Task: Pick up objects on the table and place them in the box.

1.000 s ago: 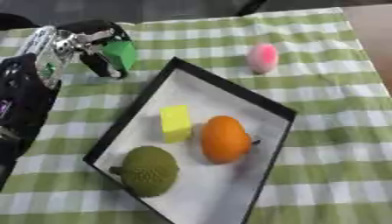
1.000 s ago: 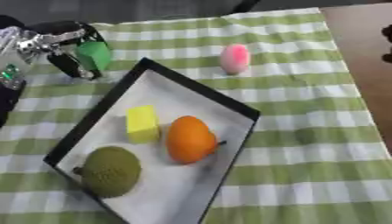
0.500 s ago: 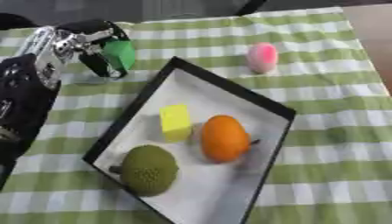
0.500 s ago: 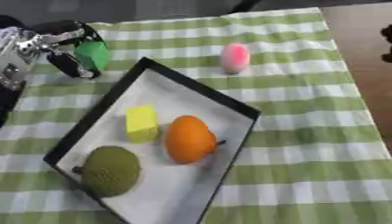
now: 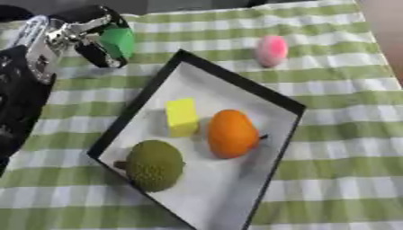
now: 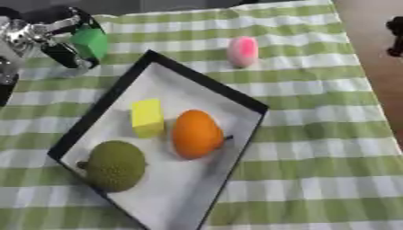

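Note:
My left hand (image 5: 78, 38) sits at the upper left with its fingers curled round a green block (image 5: 119, 41), just off the far left corner of the box. The box (image 5: 291, 108) is a shallow black-rimmed tray with a white floor, lying askew on the checked cloth. Inside it lie a yellow block (image 5: 181, 117), an orange fruit (image 5: 232, 134) and a rough green fruit (image 5: 154, 165). A pink egg-shaped object (image 5: 271, 50) rests on the cloth beyond the box's far right side. My right hand shows only in the right eye view, at the far upper right edge.
A green and white checked cloth (image 5: 346, 148) covers the table. The bare wooden table edge (image 6: 378, 67) runs down the right side, with my dark right hand at the far right.
The left hand with the green block has stayed almost still. Nothing else has moved.

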You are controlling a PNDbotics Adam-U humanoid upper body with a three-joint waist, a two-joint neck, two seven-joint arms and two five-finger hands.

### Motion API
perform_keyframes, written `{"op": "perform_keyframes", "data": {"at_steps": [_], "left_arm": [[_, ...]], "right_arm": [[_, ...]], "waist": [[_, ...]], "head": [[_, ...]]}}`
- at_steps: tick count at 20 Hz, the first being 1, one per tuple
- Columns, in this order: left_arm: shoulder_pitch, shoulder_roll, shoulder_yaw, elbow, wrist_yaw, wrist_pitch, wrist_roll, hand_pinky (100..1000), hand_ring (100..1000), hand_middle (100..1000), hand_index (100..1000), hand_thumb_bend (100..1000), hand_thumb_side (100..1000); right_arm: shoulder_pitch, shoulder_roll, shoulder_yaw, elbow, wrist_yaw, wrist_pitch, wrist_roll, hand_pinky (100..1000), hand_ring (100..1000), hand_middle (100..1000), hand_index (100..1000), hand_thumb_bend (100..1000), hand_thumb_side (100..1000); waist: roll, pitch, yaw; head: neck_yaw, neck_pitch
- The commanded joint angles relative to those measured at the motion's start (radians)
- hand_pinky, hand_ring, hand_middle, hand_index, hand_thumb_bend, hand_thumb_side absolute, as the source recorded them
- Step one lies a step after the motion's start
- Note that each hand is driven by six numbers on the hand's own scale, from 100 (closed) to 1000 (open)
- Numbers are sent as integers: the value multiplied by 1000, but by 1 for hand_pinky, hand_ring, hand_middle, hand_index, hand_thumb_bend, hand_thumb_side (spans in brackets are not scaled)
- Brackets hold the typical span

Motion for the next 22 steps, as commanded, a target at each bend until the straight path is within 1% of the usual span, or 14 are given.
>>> {"op": "perform_keyframes", "data": {"at_steps": [1, 4, 8, 11, 12, 14, 16, 18, 20, 21, 22], "left_arm": [[-18, 34, -13, -34, 21, -9, 0, 677, 636, 714, 770, 357, 100], [-13, 41, -42, -54, 36, -14, -2, 675, 638, 708, 768, 365, 100], [-3, 54, -93, -103, 78, -22, -19, 674, 641, 705, 767, 364, 100], [2, 62, -113, -132, 116, -15, -35, 674, 641, 705, 767, 364, 100], [3, 59, -121, -142, 125, -16, -40, 672, 652, 692, 758, 334, 100], [21, 56, -159, -183, 152, -35, -52, 673, 652, 690, 757, 341, 100], [40, 60, -190, -233, 183, -41, -59, 670, 643, 684, 753, 325, 100], [52, 66, -209, -270, 214, -30, -67, 670, 642, 683, 752, 321, 100], [56, 74, -220, -293, 246, -11, -78, 670, 642, 683, 752, 321, 100], [52, 80, -229, -306, 262, -8, -86, 666, 647, 683, 755, 371, 100], [51, 88, -247, -326, 277, -14, -93, 666, 647, 683, 755, 375, 100]], "right_arm": [[-3, -41, -6, -4, -14, -5, 2, 901, 1000, 889, 901, 100, 625], [9, -47, -7, 0, -21, -5, 1, 900, 1000, 889, 901, 100, 619], [20, -52, -10, 4, -32, -7, -4, 900, 1000, 889, 902, 100, 614], [23, -53, -12, 5, -37, -6, -6, 900, 1000, 889, 902, 100, 614], [25, -52, -15, 7, -40, -5, -9, 901, 1000, 891, 904, 100, 613], [38, -51, -23, 14, -47, 0, -18, 900, 1000, 891, 904, 100, 612], [45, -51, -27, 18, -54, 3, -23, 900, 1000, 891, 904, 100, 610], [47, -51, -28, 20, -57, 5, -24, 900, 1000, 891, 904, 100, 609], [48, -52, -29, 21, -59, 6, -25, 900, 1000, 891, 904, 100, 609], [47, -55, -30, 21, -60, 6, -26, 900, 1000, 890, 904, 100, 601], [51, -58, -30, 24, -62, 7, -27, 900, 1000, 890, 904, 100, 601]], "waist": [[4, -55, 5], [3, -81, 20], [3, -109, 41], [3, -114, 46], [2, -120, 50], [1, -145, 60], [1, -161, 61], [2, -170, 60], [3, -172, 60], [4, -178, 58], [5, -191, 57]], "head": [[-8, 19], [-22, 43], [-37, 64], [-40, 68], [-44, 73], [-58, 93], [-69, 105], [-72, 111], [-73, 112], [-78, 114], [-83, 121]]}}
